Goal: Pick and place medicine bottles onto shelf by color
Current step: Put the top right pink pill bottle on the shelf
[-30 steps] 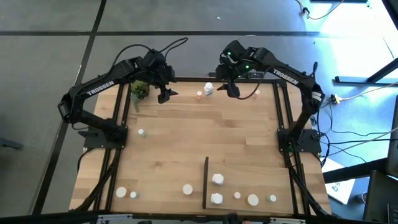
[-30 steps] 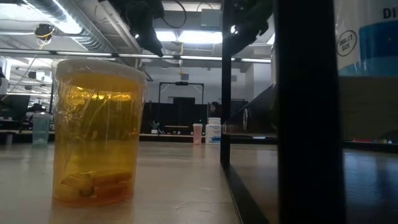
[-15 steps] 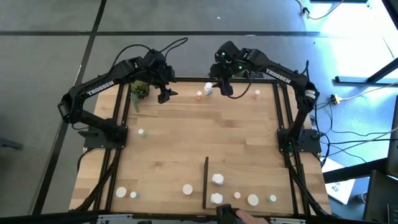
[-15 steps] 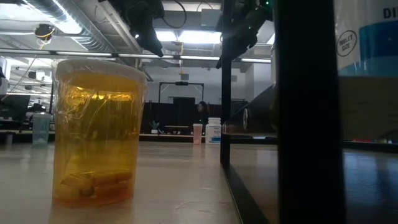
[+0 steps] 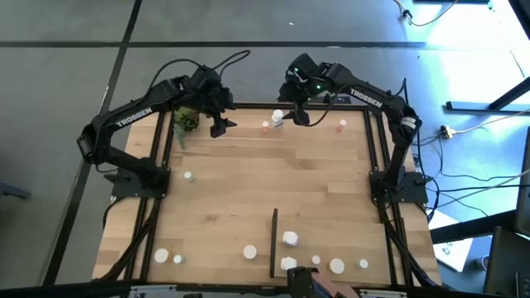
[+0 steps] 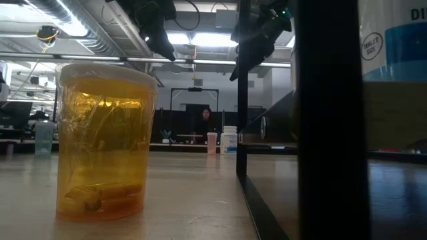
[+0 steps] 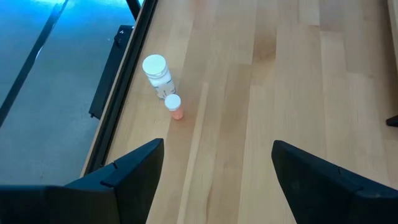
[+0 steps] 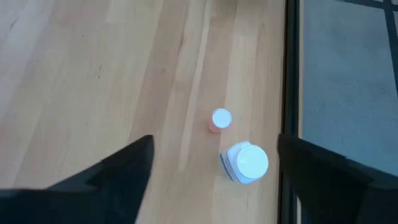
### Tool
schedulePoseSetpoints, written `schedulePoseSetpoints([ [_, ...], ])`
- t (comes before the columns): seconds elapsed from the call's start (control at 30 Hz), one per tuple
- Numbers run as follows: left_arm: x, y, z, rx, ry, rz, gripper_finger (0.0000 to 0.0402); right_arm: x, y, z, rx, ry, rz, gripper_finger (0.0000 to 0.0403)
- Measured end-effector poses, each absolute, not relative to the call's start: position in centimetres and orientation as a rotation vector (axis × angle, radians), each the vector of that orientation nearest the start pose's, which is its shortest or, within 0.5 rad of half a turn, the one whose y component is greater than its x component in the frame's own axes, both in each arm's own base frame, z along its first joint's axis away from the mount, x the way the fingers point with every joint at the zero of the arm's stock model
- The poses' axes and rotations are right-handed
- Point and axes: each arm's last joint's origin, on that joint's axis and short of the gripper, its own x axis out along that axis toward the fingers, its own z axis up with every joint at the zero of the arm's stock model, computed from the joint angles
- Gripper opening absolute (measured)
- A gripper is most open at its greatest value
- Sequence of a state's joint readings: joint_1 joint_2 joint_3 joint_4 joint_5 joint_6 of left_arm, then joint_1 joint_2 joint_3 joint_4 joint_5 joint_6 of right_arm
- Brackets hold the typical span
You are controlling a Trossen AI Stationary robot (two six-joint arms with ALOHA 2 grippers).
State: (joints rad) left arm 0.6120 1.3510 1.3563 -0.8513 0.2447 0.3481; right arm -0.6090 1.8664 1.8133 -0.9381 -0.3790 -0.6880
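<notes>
A white medicine bottle [image 8: 244, 163] and a small pink one with a white cap [image 8: 220, 119] stand side by side at the table's far edge. My right gripper [image 5: 296, 117] hangs open above and just right of them, touching nothing. My left gripper [image 5: 220, 126] is open too, in the air at the far left beside the potted plant [image 5: 185, 120]; its wrist view shows the same white bottle [image 7: 157, 73] and pink bottle [image 7: 173, 107]. Another pink bottle [image 5: 341, 126] stands farther right. The shelf [image 5: 331, 244] with its black strip [image 5: 273, 242] lies near right and bears several bottles.
Loose white bottles stand at the near left [image 5: 161, 256], near the middle [image 5: 249, 251] and by the left rail [image 5: 189, 176]. An amber cup [image 6: 107, 140] fills the low view's foreground. A person's hand [image 5: 308, 281] shows at the near edge. Bare wood spans the table's middle.
My right gripper has gone toward the table's left along the far edge and sunk a little, staying just right of the white bottle. No bottle has moved. A person's hand has come in at the near edge.
</notes>
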Motion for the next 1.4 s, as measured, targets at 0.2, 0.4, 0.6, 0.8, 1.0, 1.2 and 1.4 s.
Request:
schedulePoseSetpoints([
  [0.2,22.6,15.0,35.1,-0.026,0.817,0.205,0.0292,33.2,-21.9,32.4,-0.176,0.890,0.083,0.0397],
  [0.4,22.6,15.0,35.1,-0.026,0.817,0.204,0.0292,33.1,-21.9,32.4,-0.179,0.896,0.076,0.0399],
  [0.6,22.6,15.0,35.1,-0.026,0.817,0.205,0.0292,33.5,-21.6,31.4,-0.212,0.953,0.026,0.0399],
  [0.8,22.6,15.0,35.1,-0.026,0.817,0.205,0.0292,33.4,-21.4,29.4,-0.179,1.000,0.028,0.0399],
  [1.0,22.6,15.0,35.1,-0.026,0.817,0.205,0.0292,33.3,-21.5,29.5,-0.125,0.996,-0.009,0.0399],
  [1.2,22.6,15.0,35.1,-0.026,0.817,0.205,0.0292,33.0,-21.6,29.3,-0.152,1.056,-0.062,0.0399],
  [1.4,22.6,15.0,35.1,-0.026,0.817,0.205,0.0292,32.7,-21.5,29.2,-0.149,1.106,-0.073,0.0399],
])
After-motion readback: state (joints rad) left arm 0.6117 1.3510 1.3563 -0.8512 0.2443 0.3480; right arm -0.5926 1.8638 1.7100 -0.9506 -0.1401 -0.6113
